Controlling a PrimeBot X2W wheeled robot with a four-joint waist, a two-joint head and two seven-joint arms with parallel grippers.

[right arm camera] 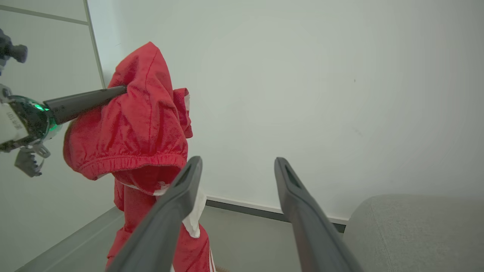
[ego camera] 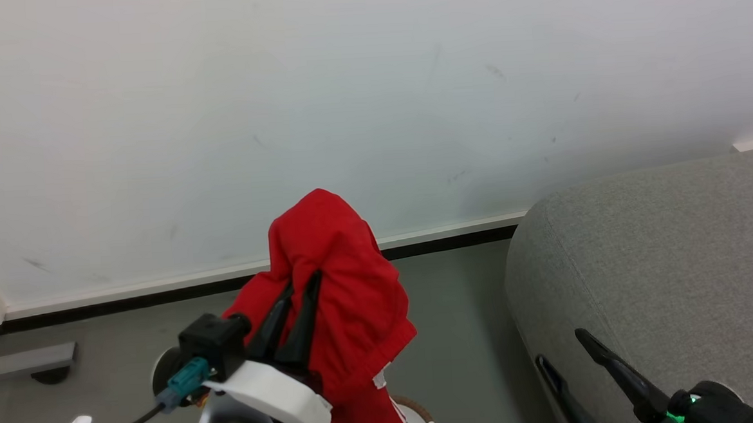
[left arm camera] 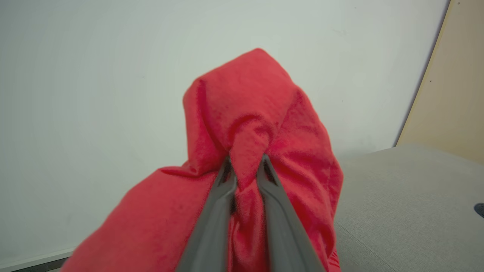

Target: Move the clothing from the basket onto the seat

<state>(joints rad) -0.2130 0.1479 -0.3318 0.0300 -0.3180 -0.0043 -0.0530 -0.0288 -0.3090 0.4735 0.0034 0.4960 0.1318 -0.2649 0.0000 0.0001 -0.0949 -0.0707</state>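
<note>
My left gripper (ego camera: 303, 283) is shut on a fold of red clothing (ego camera: 341, 284) and holds it up in the air, well left of the grey seat (ego camera: 669, 267). The fabric drapes over both fingers (left arm camera: 227, 177) and hangs down in the left wrist view as clothing (left arm camera: 264, 124). The right wrist view shows the clothing (right arm camera: 140, 124) with an elastic hem and white stripes lower down. A sliver of the basket (ego camera: 419, 419) with its brown rim peeks out below the hanging fabric. My right gripper (ego camera: 561, 350) stands open at the seat's left edge, nothing between its fingers (right arm camera: 291, 189).
A white wall with a dark baseboard (ego camera: 449, 237) runs behind. Grey floor (ego camera: 460, 336) lies between the hanging clothing and the seat. A small grey block (ego camera: 27, 362) sits on the floor at far left. A beige panel (left arm camera: 450, 87) stands beyond the seat (left arm camera: 408, 204).
</note>
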